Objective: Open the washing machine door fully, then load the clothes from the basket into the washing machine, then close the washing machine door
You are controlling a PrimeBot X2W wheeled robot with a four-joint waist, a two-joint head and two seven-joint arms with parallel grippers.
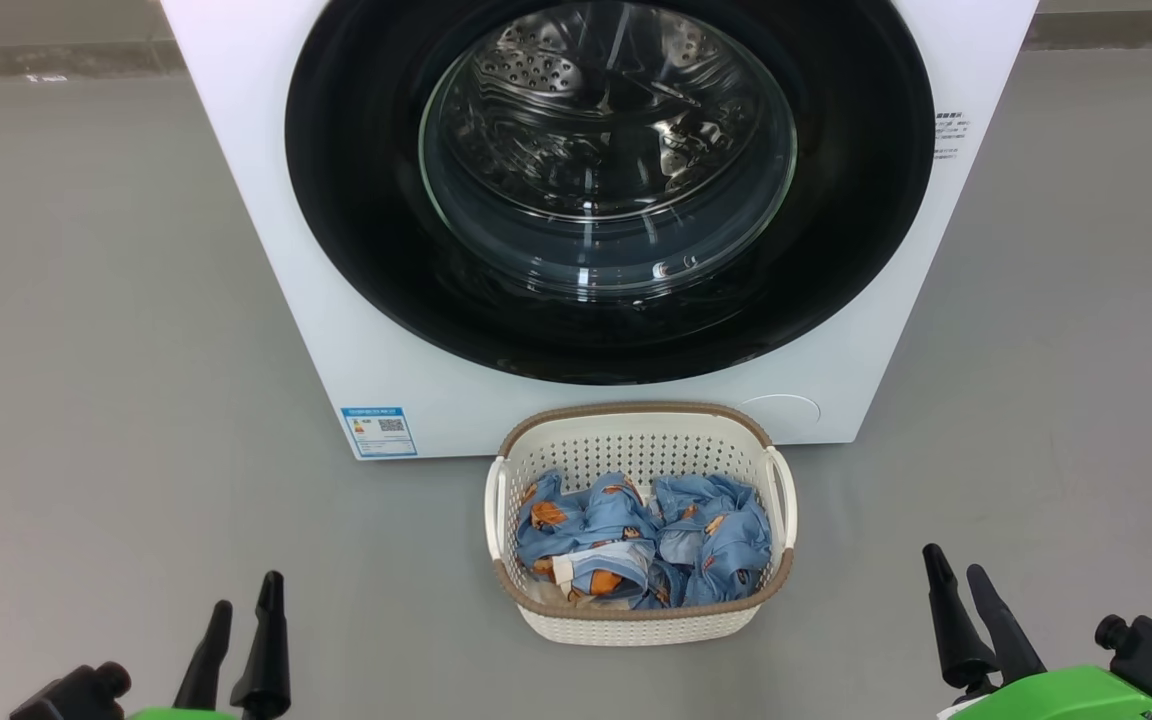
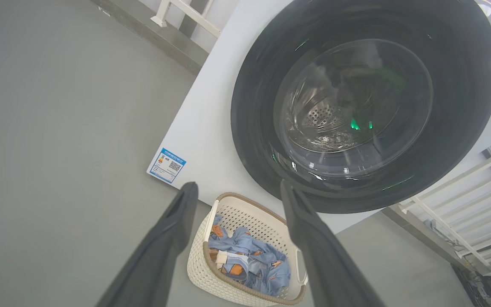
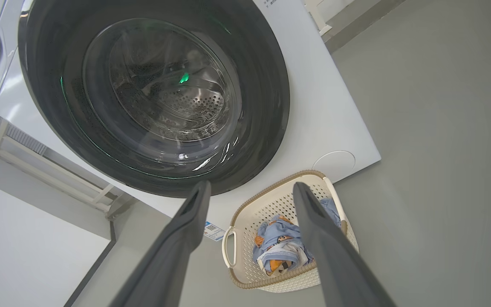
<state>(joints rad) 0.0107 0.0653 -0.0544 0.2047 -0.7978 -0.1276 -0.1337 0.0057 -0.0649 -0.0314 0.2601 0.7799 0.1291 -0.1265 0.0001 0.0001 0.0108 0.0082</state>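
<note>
Clothes [image 1: 636,545] of light blue fabric printed with orange figures lie bunched in the basket [image 1: 636,625], which stands on the grey floor [image 1: 86,400] just in front of the washing machine [image 1: 266,250], below the washing machine door [image 1: 356,200]. The door sits shut, flush with the white front, its glossy black rim ringing clear glass through which the steel drum [image 1: 536,70] shows. A blue label sticker [image 1: 378,431] marks the front's lower left corner. The left gripper [image 1: 248,592] hovers low to the basket's left and the right gripper [image 1: 952,560] to its right, each apart from it, jaws spread wide and holding nothing.
</note>
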